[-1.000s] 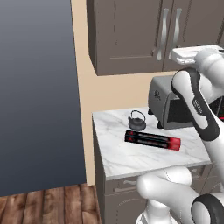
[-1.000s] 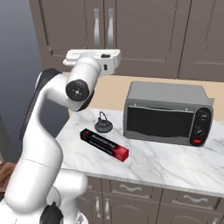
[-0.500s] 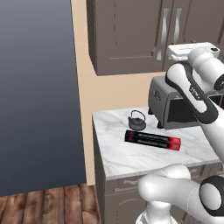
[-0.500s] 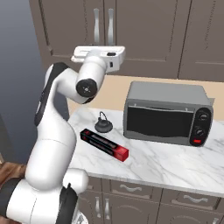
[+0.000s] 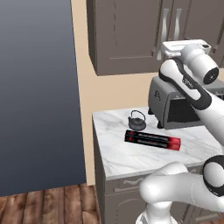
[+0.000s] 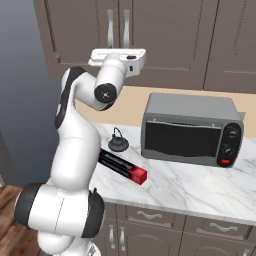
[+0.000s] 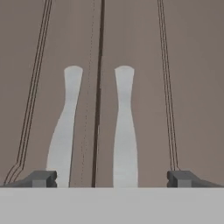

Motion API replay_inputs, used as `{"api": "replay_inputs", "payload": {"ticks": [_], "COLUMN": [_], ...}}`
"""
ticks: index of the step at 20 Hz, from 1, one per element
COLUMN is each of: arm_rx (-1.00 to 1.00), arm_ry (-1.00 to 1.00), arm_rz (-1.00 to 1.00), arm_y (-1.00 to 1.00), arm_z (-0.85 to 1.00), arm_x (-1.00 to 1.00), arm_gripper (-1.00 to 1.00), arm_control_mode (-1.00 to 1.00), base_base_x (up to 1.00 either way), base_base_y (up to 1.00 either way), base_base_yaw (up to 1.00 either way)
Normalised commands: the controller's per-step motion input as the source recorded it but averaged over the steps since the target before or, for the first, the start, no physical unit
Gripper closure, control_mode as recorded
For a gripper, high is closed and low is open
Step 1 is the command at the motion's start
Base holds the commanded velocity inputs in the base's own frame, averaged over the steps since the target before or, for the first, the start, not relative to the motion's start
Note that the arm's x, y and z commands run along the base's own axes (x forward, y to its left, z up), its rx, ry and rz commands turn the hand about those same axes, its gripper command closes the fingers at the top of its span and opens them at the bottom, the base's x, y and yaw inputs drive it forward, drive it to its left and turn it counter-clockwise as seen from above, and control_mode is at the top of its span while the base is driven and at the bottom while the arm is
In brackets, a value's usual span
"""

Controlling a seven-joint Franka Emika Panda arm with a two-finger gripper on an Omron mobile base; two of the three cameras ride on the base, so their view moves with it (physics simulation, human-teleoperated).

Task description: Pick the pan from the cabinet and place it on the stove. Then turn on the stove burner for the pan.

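Note:
The cabinet hangs on the wall with both panelled doors shut. Its two long curved silver handles stand side by side either side of the door seam, close in front of my hand. My gripper is open, one fingertip low left and the other low right, with both handles between them and nothing held. In the base views my hand is raised level with the lower ends of the handles. The pan is hidden. The stove is out of view.
On the marble counter stand a grey toaster oven, a small black teapot and a long red-and-black box. A tall dark grey panel fills the left side. Low drawers run under the counter.
My arm has lifted and swung the hand up and closer to the cabinet doors, in line with the pair of handles. Things on the counter have stayed put.

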Motion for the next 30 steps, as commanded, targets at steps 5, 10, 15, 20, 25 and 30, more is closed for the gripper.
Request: {"api": "replay_inputs", "payload": {"ticks": [5, 10, 15, 20, 25, 30], "arm_rx": [0.00, 0.00, 0.00, 0.00, 0.00, -0.07], "arm_ry": [0.00, 0.00, 0.00, 0.00, 0.00, 0.03], "arm_rz": [0.00, 0.00, 0.00, 0.00, 0.00, -0.01], "arm_y": [-0.17, -0.13, -0.01, 0.07, 0.16, 0.21], "arm_z": [0.05, 0.01, 0.00, 0.00, -0.01, -0.07], "arm_x": [0.35, 0.32, 0.32, 0.33, 0.16, 0.01], "arm_gripper": [-1.00, -1.00, -1.00, 1.00, 1.00, 1.00], "arm_control_mode": [-1.00, -1.00, -1.00, -1.00, -1.00, -1.00], "base_base_x": [0.00, 0.00, 0.00, 0.00, 0.00, 0.00], "base_base_y": [0.00, 0.00, 0.00, 0.00, 0.00, 0.00], "base_base_yaw": [0.00, 0.00, 0.00, 0.00, 0.00, 0.00]}}
